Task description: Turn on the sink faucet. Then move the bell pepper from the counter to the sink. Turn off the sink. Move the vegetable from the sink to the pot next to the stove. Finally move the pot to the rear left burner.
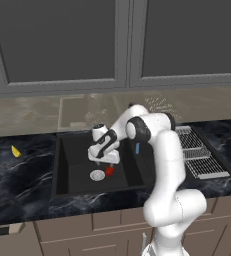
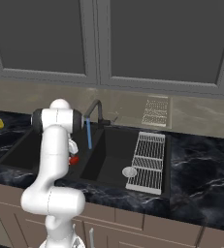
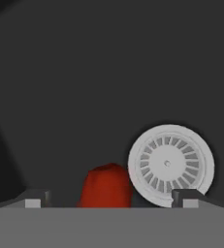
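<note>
Low in the hand view, the gripper [image 3: 108, 201] stands open, its tips wide apart on both sides of the bell pepper [image 3: 106, 186], which lies on the sink [image 3: 84, 87] floor beside the silver drain [image 3: 170, 164].

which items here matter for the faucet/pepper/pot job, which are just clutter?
Job: sink faucet, running; bell pepper on the sink floor beside the drain; gripper above it, jaws apart; counter.
Clutter: yellow wedge; wire rack.
</note>
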Motion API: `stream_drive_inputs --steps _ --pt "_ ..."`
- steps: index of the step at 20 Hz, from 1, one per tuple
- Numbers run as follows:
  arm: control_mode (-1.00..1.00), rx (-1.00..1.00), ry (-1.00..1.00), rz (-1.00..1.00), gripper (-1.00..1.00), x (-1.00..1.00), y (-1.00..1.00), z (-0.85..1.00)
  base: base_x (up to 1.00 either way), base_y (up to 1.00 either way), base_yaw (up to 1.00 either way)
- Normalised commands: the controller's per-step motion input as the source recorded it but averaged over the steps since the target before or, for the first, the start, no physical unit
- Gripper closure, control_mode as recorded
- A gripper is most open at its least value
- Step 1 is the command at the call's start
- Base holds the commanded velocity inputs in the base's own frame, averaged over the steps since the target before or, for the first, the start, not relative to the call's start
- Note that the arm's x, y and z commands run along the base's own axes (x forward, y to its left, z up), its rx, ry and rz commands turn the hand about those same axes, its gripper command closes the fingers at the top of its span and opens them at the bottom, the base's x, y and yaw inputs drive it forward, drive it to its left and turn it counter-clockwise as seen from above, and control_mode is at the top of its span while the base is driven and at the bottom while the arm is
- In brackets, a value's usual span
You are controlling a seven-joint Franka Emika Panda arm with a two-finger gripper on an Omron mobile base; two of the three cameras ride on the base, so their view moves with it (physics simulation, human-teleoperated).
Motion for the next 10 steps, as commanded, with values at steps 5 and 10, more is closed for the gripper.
stream_drive_inputs --steps 5,10 --pt "-1.00 -0.01 -0.01 0.00 -1.00 -0.25 0.00 0.47 0.00 0.00 0.00" --pt "-1.00 -0.01 -0.04 0.00 -1.00 -0.41 -0.01 0.49 0.00 0.00 0.00"
